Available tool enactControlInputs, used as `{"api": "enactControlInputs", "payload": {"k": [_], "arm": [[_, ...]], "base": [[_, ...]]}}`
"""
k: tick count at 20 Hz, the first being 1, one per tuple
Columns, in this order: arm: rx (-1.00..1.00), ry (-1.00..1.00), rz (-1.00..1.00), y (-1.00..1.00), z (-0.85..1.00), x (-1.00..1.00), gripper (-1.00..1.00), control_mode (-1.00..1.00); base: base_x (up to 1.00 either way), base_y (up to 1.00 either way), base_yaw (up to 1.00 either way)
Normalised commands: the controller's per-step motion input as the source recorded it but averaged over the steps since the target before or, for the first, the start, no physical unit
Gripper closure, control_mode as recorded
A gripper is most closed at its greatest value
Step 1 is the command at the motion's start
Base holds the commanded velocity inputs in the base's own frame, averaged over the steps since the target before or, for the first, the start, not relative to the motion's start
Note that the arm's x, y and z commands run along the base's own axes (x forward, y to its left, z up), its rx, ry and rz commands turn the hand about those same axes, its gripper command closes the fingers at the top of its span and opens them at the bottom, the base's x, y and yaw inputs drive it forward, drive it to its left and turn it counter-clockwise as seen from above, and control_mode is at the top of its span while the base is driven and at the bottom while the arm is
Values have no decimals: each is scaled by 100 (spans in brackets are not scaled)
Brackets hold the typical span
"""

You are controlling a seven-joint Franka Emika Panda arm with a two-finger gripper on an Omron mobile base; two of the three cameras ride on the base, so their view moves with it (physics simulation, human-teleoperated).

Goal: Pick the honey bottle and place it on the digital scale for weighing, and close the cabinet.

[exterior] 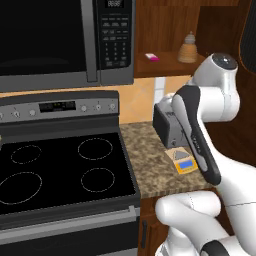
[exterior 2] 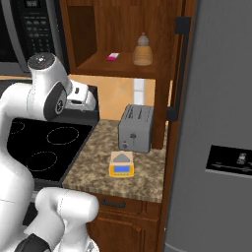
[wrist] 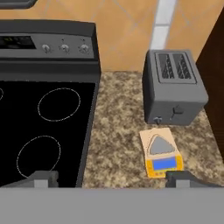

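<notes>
The honey bottle (exterior: 188, 48) (exterior 2: 142, 50), amber with a paler narrow top, stands on the shelf inside the open cabinet. The cabinet door (exterior: 248, 35) hangs open at the right; in the right base view I see it edge-on (exterior 2: 175, 74). The yellow-orange digital scale (exterior: 182, 161) (exterior 2: 122, 165) (wrist: 160, 153) lies on the speckled counter in front of the toaster, with nothing on it. My gripper (wrist: 111, 180) (exterior 2: 91, 106) hovers open above the counter by the stove's edge, well below and left of the bottle, holding nothing.
A grey two-slot toaster (exterior: 167, 127) (exterior 2: 136, 128) (wrist: 173, 87) stands behind the scale. A small pink-and-white item (exterior: 152, 57) (exterior 2: 113, 56) lies on the shelf left of the bottle. The black stove (exterior: 60, 170), the microwave (exterior: 65, 40) and the grey fridge (exterior 2: 221, 123) border the counter.
</notes>
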Motion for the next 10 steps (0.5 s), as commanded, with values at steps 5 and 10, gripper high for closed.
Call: {"api": "enactControlInputs", "payload": {"k": [5,10], "arm": [[-2,-19,0,-18,34,-16,-100,-100],[-13,-20,-3,-17,30,-18,-100,-100]], "base": [[0,0,0],[0,0,0]]}}
